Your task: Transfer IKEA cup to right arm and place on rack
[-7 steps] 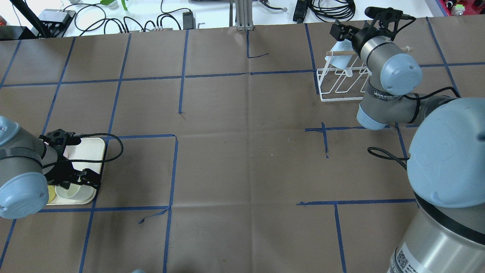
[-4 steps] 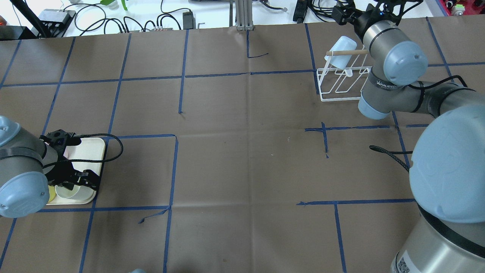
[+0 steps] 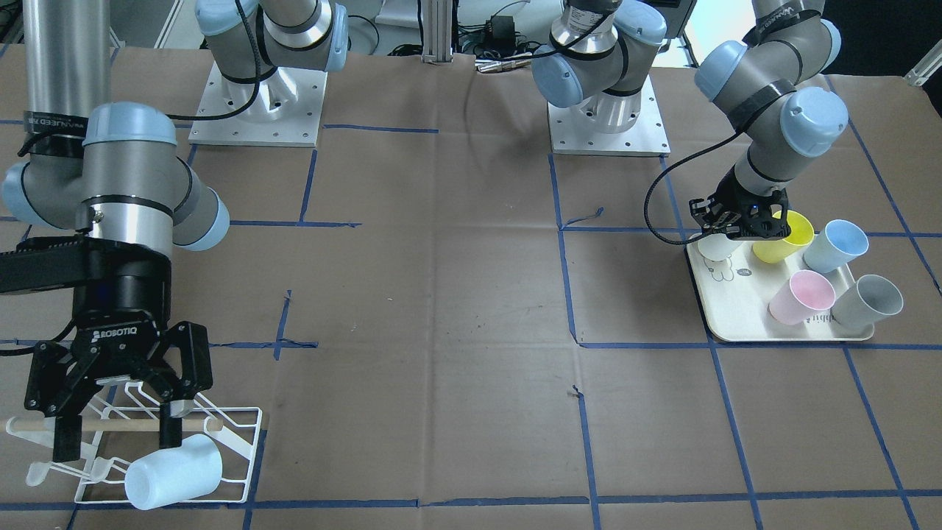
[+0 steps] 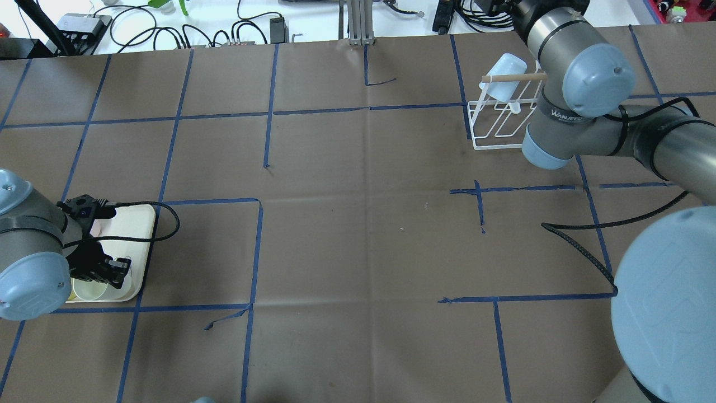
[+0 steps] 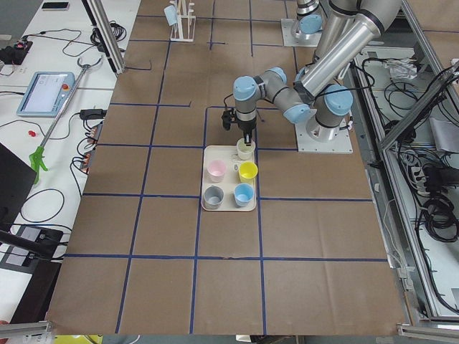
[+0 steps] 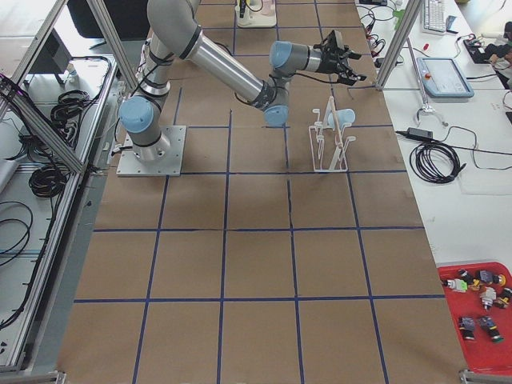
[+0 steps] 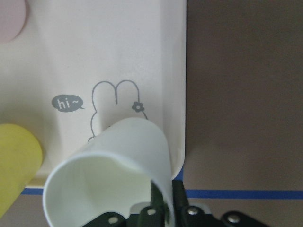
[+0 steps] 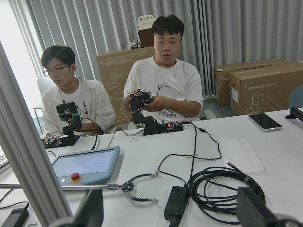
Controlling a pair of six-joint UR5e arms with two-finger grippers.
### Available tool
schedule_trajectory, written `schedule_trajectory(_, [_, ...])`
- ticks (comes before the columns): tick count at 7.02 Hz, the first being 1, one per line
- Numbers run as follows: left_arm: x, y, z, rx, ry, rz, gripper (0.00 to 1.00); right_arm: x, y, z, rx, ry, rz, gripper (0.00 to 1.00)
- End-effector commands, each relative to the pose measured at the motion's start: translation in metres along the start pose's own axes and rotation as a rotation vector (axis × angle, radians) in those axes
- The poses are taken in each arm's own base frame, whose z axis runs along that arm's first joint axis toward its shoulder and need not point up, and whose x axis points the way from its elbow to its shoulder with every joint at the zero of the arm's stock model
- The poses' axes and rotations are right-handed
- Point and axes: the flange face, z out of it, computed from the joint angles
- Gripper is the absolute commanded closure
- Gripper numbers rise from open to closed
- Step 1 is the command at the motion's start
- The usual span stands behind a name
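My left gripper is over the cream bear tray and shut on the rim of a cream cup, one finger inside it; the cup shows in the front view too. My right gripper hangs open and empty high up and beyond the white wire rack, its fingers wide apart. A pale blue cup lies tilted on the rack's prongs under the wooden dowel. In the overhead view the rack and its cup stand at the far right.
The tray also holds a yellow cup, a blue cup, a pink cup and a grey cup. Two operators sit beyond the table's far edge, with cables on their desk.
My right gripper has risen and drawn back from the rack, leaving the pale blue cup there. My left gripper has shifted over the cream cup and closed on its rim.
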Motion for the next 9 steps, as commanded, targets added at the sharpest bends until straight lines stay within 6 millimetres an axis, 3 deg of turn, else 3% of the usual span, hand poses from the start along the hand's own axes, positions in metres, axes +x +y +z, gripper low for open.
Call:
schedule_trajectory(1, [-0.009, -0.014, -0.037, 0.040, -0.025, 0.006, 1.00, -0.051, 0.006, -0.006, -0.003, -0.082, 0.036, 0.00])
schedule_trajectory(2, [-0.019, -0.029, -0.077, 0.035, -0.017, 0.016, 1.00, -0.064, 0.010, -0.006, -0.021, -0.100, 0.149, 0.00])
schedule_trajectory(3, [-0.026, -0.043, -0.131, 0.022, -0.005, 0.032, 1.00, -0.080, 0.014, -0.008, -0.037, -0.124, 0.230, 0.00])
schedule_trajectory(5, [-0.028, -0.059, -0.225, 0.011, -0.002, 0.058, 1.00, -0.119, 0.026, -0.013, -0.095, -0.171, 0.438, 0.00])
schedule_trajectory(6, [-0.032, -0.064, -0.243, 0.015, 0.001, 0.063, 1.00, -0.130, 0.031, -0.013, -0.152, -0.166, 0.538, 0.00])
schedule_trajectory(9, [-0.022, -0.117, -0.236, 0.233, 0.210, 0.119, 1.00, -0.153, 0.049, -0.023, -0.223, -0.172, 0.760, 0.00])
